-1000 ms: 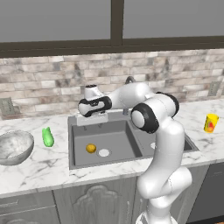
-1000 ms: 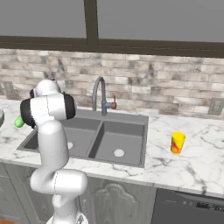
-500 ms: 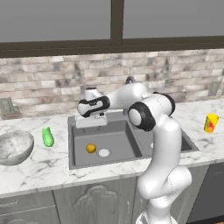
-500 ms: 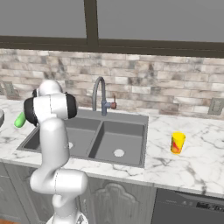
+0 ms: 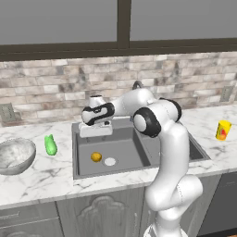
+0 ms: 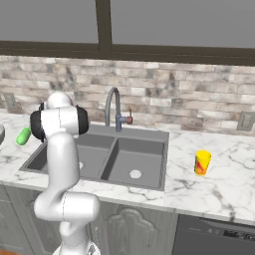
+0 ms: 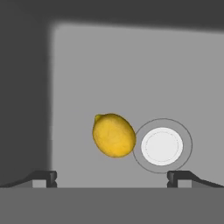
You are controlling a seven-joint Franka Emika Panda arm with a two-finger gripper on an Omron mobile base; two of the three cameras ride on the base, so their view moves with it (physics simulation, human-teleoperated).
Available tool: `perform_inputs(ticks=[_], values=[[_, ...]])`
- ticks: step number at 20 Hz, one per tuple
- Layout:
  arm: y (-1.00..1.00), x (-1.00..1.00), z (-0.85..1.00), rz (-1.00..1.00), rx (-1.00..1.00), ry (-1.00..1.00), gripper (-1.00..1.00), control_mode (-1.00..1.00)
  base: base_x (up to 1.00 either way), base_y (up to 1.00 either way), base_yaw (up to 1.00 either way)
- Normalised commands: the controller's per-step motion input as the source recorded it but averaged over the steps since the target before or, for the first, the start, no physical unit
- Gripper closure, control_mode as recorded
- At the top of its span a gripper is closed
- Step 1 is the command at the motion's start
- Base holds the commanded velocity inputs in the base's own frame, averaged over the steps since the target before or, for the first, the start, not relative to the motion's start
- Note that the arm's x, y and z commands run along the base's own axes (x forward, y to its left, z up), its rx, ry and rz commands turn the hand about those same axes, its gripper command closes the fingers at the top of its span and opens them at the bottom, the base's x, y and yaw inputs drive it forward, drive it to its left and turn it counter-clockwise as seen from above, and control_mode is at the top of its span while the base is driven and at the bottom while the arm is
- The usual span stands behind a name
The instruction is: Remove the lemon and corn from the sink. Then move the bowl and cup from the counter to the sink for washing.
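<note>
Yellow against grey is what I steer by: the lemon point(image 7: 113, 135) lies on the floor of the sink's point(image 5: 83, 172) left basin, just beside the round white drain point(image 7: 162, 146), the rim of that drain nearly touching its skin. My gripper point(image 5: 96, 129) hangs above that basin with its jaws spread wide and nothing between them; through the hand camera the two dark fingertips point(image 7: 45, 177) stand far apart at either side, and the lemon sits between them but ahead, not yet inside the span. The corn point(image 5: 50, 145) lies on the marble counter point(image 5: 41, 178) to the left of the sink, between the sink's edge and the speckled bowl point(image 5: 15, 154), so I judge that half of the clearing is done and the lemon is the step in hand. The yellow cup point(image 6: 201, 163) stands on the counter well to the right of the sink, untouched. What I need next, as I read it, is a straight descent into the basin, keeping the lemon centred between the jaws, then a closure across its short axis; it is round and smooth and may roll toward the drain if one finger nudges it first.
</note>
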Motion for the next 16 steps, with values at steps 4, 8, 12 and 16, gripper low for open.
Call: perform_inputs(ticks=[4, 8, 12, 16], values=[[0.01, 0.09, -0.17, 0.0, 0.0, 0.01, -1.0, -1.0, 0.0, 0.0, 0.0], [0.0, 0.02, -0.15, 0.0, 0.0, 0.04, -1.0, -1.0, 0.0, 0.0, 0.0], [0.0, 0.0, -0.13, 0.0, 0.0, 0.05, -1.0, -1.0, 0.0, 0.0, 0.0], [0.0, 0.0, -0.17, 0.0, 0.0, 0.03, -1.0, -1.0, 0.0, 0.0, 0.0]])
